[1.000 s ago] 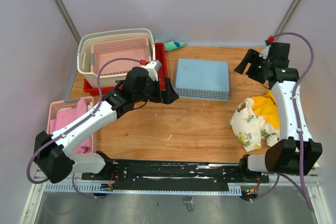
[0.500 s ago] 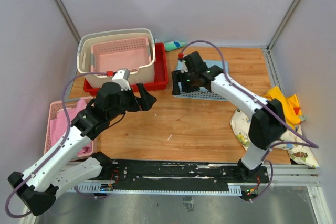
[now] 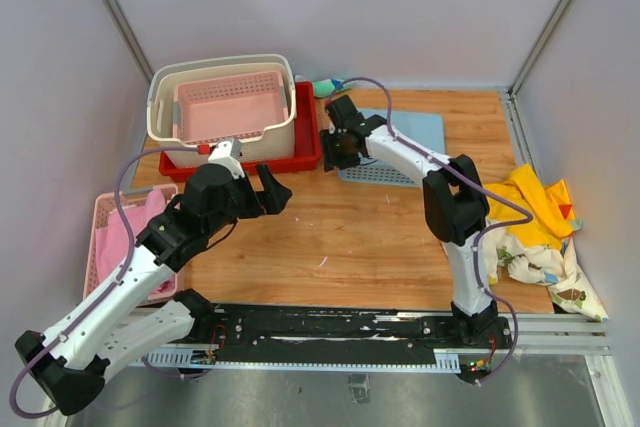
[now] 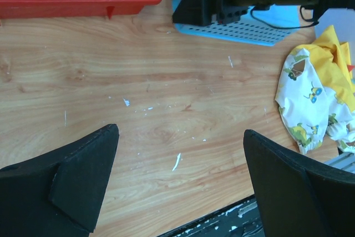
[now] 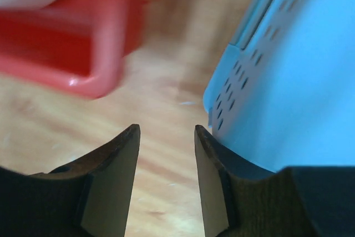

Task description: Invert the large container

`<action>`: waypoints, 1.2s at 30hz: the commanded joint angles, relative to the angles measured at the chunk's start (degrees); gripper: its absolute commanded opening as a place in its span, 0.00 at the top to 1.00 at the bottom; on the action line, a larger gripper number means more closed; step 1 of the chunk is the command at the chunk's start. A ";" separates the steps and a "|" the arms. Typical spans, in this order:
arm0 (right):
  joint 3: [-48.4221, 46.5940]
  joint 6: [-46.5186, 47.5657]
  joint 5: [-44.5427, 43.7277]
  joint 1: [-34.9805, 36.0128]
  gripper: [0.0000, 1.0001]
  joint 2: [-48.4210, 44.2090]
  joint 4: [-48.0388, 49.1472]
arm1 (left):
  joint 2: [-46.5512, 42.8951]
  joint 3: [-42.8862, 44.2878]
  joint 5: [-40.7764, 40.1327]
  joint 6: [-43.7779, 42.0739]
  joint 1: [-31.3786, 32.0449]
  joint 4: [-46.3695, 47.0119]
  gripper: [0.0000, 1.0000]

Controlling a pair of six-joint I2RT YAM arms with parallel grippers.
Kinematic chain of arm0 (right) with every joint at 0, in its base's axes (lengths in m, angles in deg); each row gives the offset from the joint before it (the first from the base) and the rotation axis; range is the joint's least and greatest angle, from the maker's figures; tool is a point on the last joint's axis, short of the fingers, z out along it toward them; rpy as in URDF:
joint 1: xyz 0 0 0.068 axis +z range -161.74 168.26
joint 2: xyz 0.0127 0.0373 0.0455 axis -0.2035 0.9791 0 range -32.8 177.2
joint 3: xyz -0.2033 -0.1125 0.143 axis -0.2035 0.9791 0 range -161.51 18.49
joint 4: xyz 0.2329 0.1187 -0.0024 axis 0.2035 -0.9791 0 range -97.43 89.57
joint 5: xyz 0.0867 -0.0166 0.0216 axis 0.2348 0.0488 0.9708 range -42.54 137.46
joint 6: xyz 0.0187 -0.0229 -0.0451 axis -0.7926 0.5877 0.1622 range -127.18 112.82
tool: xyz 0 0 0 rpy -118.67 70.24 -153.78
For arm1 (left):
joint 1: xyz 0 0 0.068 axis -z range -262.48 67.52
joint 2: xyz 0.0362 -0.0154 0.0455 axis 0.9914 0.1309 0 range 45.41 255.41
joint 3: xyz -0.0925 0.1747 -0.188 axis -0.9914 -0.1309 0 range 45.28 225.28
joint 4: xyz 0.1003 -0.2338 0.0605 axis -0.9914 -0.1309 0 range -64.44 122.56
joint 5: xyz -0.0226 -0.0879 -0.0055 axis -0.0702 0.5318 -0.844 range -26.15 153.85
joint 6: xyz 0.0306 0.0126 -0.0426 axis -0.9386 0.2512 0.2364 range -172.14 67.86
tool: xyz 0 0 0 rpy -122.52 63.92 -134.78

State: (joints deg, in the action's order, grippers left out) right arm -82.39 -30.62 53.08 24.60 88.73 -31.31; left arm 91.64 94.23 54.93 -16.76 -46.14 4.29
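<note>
Large container [image 3: 162, 117] in red tray [image 3: 306, 142], pink basket [image 3: 225, 107] inside; left tool [image 4: 180, 131] spread, right tool [image 5: 166, 129] partly spread.

Bright, even, diffuse light casts soft shadows, and the right wrist view is blurred, especially the red tray [image 5: 83, 43].

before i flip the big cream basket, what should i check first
1. Is the large cream perforated plastic basket empty: not ok, a pink perforated basket sits inside it.
2. Will it lift free: cannot tell, it stands in the shallow red tray.
3. Are the left fingers free: ok, wide apart, nothing between.
4. Are the right fingers free: ok, apart and empty, between the tray's corner and the blue perforated box.
5. Is there a grip on the cream basket: not ok, neither arm touches it.
</note>
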 commanded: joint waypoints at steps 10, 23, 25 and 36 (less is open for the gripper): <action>7.41 6.91 -17.92 -9.66 0.48 -15.63 -0.38 | 5.35 0.62 3.64 -1.10 -0.13 9.25 0.01; 6.82 6.08 -10.98 -12.51 0.50 -4.65 1.05 | 7.76 2.60 4.82 -4.78 -0.13 8.08 0.01; 2.38 6.38 -13.04 -14.36 0.52 -1.35 -0.09 | 7.83 3.27 5.11 -5.24 -0.10 7.66 0.01; -2.72 6.10 -23.69 -22.23 0.50 0.02 -0.98 | 8.10 3.91 6.42 -6.08 -0.11 6.83 0.01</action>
State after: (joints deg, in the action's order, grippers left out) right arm -84.27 -24.83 36.06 3.35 91.05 -31.04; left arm 99.69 96.37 60.32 -21.70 -46.14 11.11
